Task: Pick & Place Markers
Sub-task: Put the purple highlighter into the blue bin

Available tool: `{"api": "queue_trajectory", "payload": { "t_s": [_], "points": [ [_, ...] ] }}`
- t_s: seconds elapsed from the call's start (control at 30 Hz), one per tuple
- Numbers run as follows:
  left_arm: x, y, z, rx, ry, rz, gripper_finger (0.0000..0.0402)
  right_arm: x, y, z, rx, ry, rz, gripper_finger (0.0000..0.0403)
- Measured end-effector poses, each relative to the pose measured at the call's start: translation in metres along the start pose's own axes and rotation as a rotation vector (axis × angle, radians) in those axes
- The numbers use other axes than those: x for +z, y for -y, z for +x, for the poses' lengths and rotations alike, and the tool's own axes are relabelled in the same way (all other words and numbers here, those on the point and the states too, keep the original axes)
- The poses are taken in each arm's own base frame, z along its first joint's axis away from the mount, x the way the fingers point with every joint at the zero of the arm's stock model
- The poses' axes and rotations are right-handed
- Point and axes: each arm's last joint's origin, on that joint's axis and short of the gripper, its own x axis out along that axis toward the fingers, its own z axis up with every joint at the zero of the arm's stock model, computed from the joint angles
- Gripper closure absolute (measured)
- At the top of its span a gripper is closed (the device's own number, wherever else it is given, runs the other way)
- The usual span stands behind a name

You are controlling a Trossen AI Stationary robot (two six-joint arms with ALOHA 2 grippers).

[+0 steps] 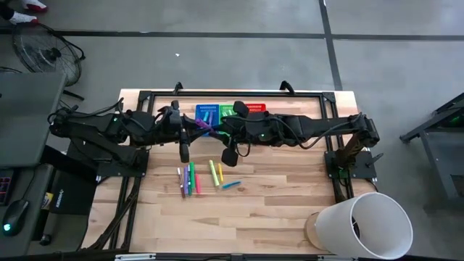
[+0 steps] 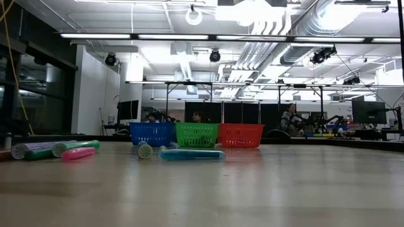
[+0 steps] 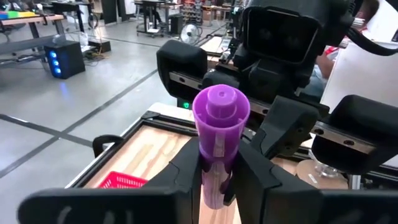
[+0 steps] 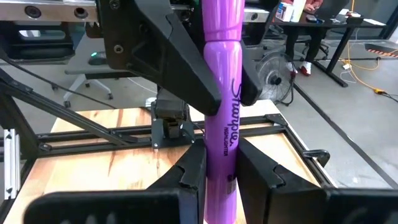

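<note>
Both grippers hold one purple marker (image 4: 222, 118) between them, above the table's far middle, just in front of the blue basket (image 1: 206, 112). You can see in the right wrist view that the right gripper (image 4: 219, 163) pinches the marker's lower barrel, while the left arm's dark fingers (image 4: 180, 68) clamp it higher up. In the left wrist view, the left gripper (image 3: 217, 171) is closed on that same marker, its cap end pointing at the camera. In the high view, the left gripper (image 1: 197, 127) and right gripper (image 1: 217, 130) meet nose to nose. Some other markers (image 1: 190, 177) lie loose on the wooden table (image 1: 275, 196), nearer you than the green basket (image 1: 228, 111) and red basket (image 1: 255, 109). A white bucket (image 1: 366, 225) sits at the table's near right corner.
</note>
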Motion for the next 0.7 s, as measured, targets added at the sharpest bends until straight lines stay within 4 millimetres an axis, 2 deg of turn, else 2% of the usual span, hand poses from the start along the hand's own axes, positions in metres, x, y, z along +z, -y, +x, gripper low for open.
{"api": "queue_trajectory", "payload": {
  "t_s": [0.23, 0.4, 0.5, 0.6, 0.7],
  "points": [
    [0.0, 0.0, 0.0, -0.007, -0.002, 0.005, 0.0345, 0.0, 0.0, 0.0, -0.007, 0.0, 0.006, 0.0342],
    [0.0, 0.0, 0.0, 0.005, -0.003, 0.021, 0.0345, 0.0, 0.003, -0.001, -0.1, 0.006, 0.072, 0.024],
    [-0.001, -0.001, 0.0, 0.025, -0.007, 0.025, 0.0345, 0.001, 0.006, -0.007, -0.154, -0.004, 0.074, 0.0193],
    [-0.002, -0.002, 0.0, 0.044, -0.015, 0.028, 0.0345, 0.005, 0.011, -0.017, -0.217, 0.0, 0.075, 0.017],
    [-0.002, -0.003, 0.0, 0.081, -0.013, 0.031, 0.0345, 0.009, 0.016, -0.028, -0.273, -0.004, 0.082, 0.0166]
  ]
}}
